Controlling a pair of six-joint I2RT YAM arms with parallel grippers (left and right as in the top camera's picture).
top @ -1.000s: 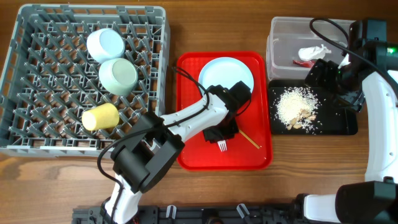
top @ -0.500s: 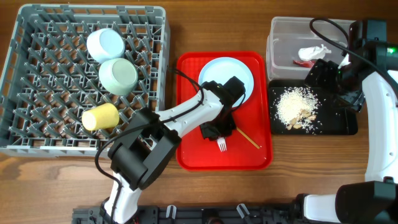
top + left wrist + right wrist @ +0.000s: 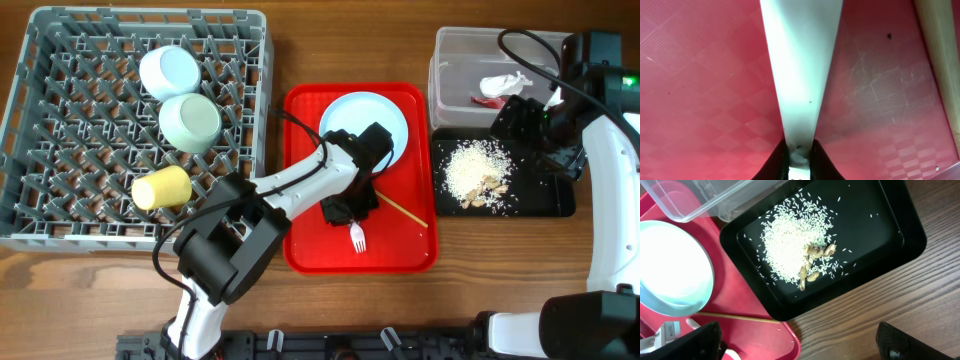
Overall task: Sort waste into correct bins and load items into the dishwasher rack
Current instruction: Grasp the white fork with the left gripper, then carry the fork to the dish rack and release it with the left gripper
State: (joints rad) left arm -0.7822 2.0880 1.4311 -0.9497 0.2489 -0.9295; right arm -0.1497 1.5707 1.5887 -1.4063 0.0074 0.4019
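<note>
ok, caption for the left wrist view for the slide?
Wrist close-up: left fingers pinch the white fork by its handle on the red tray, wooden chopstick alongside.

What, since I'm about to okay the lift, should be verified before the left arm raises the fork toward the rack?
1. Left gripper closed on the white fork: ok, the handle is pinched between its fingers.
2. Grip firm enough to lift: cannot tell.
3. Chopstick apart from the fork: ok, it lies beside the handle, not touching.
4. Free pegs in the dishwasher rack: ok, much of its lattice is free.
5. Right gripper out of the path: ok, open and empty above the black tray.
</note>
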